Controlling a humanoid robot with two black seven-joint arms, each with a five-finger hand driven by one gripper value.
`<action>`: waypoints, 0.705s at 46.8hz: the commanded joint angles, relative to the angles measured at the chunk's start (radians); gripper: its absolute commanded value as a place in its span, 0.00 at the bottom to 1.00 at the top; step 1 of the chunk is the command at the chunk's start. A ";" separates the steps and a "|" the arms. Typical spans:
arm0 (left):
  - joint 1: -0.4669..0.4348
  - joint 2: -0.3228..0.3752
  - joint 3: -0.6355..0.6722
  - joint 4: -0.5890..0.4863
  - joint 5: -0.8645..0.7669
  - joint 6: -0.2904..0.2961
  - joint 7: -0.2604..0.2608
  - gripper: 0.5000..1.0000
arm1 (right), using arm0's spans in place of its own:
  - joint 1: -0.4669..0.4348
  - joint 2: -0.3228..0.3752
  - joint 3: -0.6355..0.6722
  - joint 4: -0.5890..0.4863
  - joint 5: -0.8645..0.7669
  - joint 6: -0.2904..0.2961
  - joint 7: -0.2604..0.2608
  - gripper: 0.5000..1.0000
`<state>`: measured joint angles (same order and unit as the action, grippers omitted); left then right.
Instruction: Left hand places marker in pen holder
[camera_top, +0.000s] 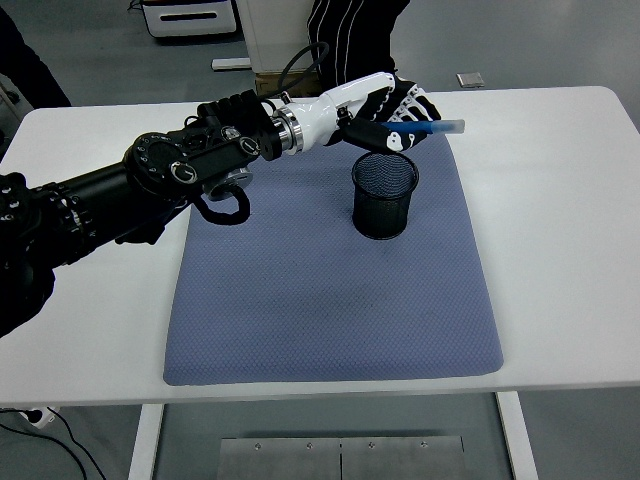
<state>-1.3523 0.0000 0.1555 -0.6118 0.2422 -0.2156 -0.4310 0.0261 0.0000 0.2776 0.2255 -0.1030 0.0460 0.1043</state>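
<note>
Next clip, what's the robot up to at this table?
The robot's left hand holds a blue marker with a pale tip, lying nearly level above and just behind the black mesh pen holder. The holder stands upright on a blue-grey mat on the white table. The marker is not yet in the holder. The right arm is out of view.
</note>
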 joint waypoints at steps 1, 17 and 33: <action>0.009 0.000 -0.005 -0.002 -0.021 0.001 0.000 0.10 | 0.000 0.000 0.000 0.000 -0.001 0.000 0.000 1.00; 0.085 0.000 -0.100 -0.010 -0.075 0.012 0.020 0.21 | 0.000 0.000 0.000 0.000 -0.001 0.000 0.000 1.00; 0.142 0.000 -0.159 -0.013 -0.093 0.055 0.026 0.33 | 0.000 0.000 0.000 0.000 0.000 0.000 0.000 1.00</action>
<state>-1.2106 0.0000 0.0095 -0.6243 0.1502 -0.1664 -0.4048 0.0260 0.0000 0.2776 0.2255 -0.1032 0.0460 0.1043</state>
